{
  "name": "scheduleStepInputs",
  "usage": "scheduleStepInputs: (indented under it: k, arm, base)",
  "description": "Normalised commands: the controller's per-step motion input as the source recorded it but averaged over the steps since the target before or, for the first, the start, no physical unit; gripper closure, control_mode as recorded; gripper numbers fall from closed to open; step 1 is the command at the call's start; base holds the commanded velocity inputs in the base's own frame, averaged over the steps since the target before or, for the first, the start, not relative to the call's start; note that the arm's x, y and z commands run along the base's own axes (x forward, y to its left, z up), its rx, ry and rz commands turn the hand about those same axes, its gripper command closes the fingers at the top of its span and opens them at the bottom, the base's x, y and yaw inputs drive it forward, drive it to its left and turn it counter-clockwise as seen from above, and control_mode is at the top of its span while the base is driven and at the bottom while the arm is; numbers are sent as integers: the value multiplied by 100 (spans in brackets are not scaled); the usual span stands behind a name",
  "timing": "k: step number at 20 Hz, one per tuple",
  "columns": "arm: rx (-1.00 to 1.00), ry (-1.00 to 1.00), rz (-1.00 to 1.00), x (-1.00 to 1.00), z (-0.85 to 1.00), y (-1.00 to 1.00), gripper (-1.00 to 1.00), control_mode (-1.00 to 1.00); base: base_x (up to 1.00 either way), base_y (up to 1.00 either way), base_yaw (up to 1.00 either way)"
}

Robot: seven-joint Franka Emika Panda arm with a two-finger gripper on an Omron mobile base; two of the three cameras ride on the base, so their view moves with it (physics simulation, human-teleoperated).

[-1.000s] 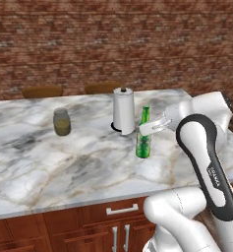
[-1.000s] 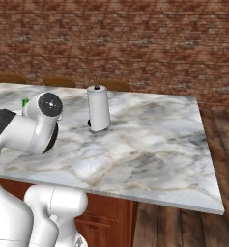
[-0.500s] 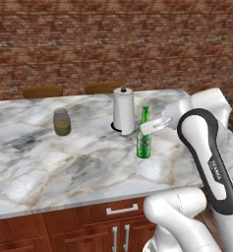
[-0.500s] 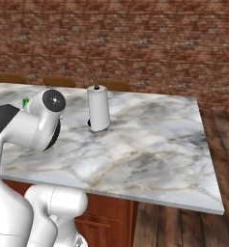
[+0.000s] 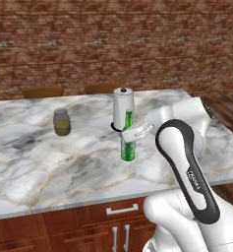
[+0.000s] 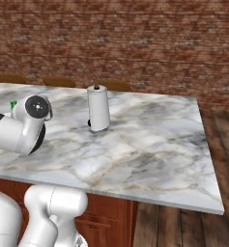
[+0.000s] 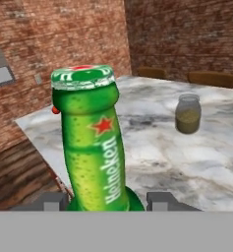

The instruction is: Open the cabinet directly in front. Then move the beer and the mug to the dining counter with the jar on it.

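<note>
Gripper (image 5: 132,133) clasps the bottle (image 5: 128,142) by its neck, holding it upright above the counter (image 5: 49,162), jar (image 5: 62,122) beyond.

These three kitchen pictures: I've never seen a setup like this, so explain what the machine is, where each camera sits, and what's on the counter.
The machine is a white robot arm on a driving base. Two cameras ride behind it, left and right; the third sits on its hand, looking along the gripper. The marble dining counter carries a small olive jar and a white paper-towel roll. The fingers stand either side of a green beer bottle, which is held upright above the counter just in front of the roll. They are gripping it.
</note>
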Motion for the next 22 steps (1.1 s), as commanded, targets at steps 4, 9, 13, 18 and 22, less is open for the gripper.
scheduleStepInputs:
  k: [4, 9, 13, 18, 22]
  arm:
    - [0, -11, 0, 37, -15, 53, 100, -100]
    - [0, -5, 0, 64, -5, 13, 100, -100]
    - [0, 0, 0, 73, -4, 0, 100, -100]
    - [0, 5, 0, 65, -5, -1, 100, -100]
    - [0, 3, 0, 64, -12, 0, 100, -100]
  base:
    - [0, 0, 0]
    - [0, 0, 0]
    - [0, 0, 0]
    - [0, 0, 0]
    - [0, 0, 0]
